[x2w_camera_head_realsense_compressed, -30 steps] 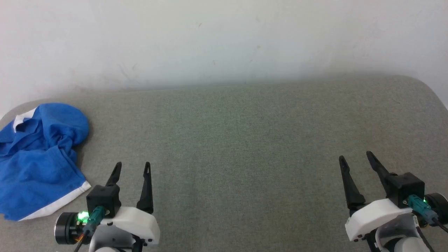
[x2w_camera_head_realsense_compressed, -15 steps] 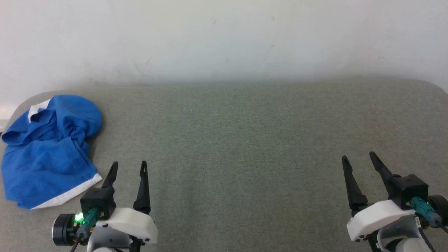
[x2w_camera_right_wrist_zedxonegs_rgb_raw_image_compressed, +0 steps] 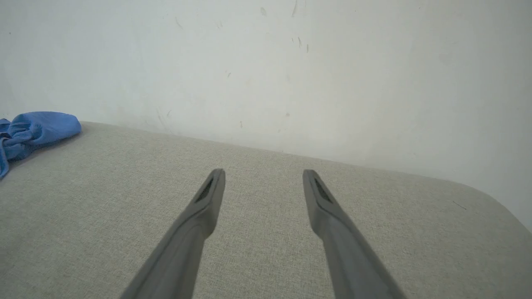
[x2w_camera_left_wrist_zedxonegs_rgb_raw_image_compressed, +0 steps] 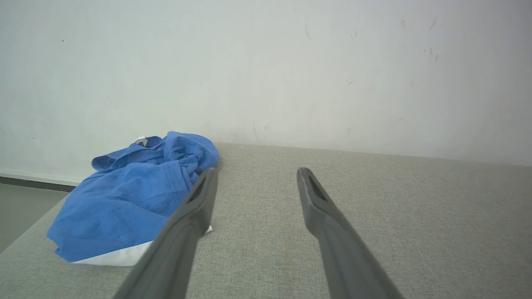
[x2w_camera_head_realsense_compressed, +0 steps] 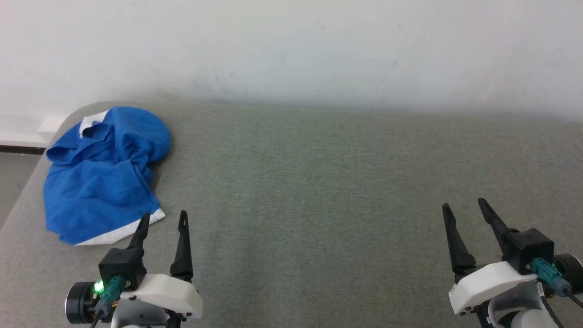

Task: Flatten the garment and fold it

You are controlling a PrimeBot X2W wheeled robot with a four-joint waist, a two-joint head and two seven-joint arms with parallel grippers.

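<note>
Work on the fold has not begun, judging by the heap. The garment (x2w_camera_head_realsense_compressed: 102,175) lies crumpled at the far-left corner of the table (x2w_camera_head_realsense_compressed: 319,182), its bright blue cloth bunched on itself, with one white hem band (x2w_camera_head_realsense_compressed: 116,233) showing along its near side. It sits so far off the table's middle that flattening it there looks cramped. The broad bare stretch of grey covering toward the table's centre is probably where it should be spread.

The left gripper (x2w_camera_head_realsense_compressed: 164,215) hangs over the table's near-left part, jaws spread wide and empty. Its tips are near the hem band and point toward the table's far edge, which suits a reach into that corner. The right gripper (x2w_camera_head_realsense_compressed: 463,204) hovers over the table's near-right part, likewise parted with nothing between the fingers and well apart from the cloth. It seems parked until the fabric is brought within its reach.

Which bunched fold is the waistband I cannot tell from the head view, so the hem band looks the safest first hold.
</note>
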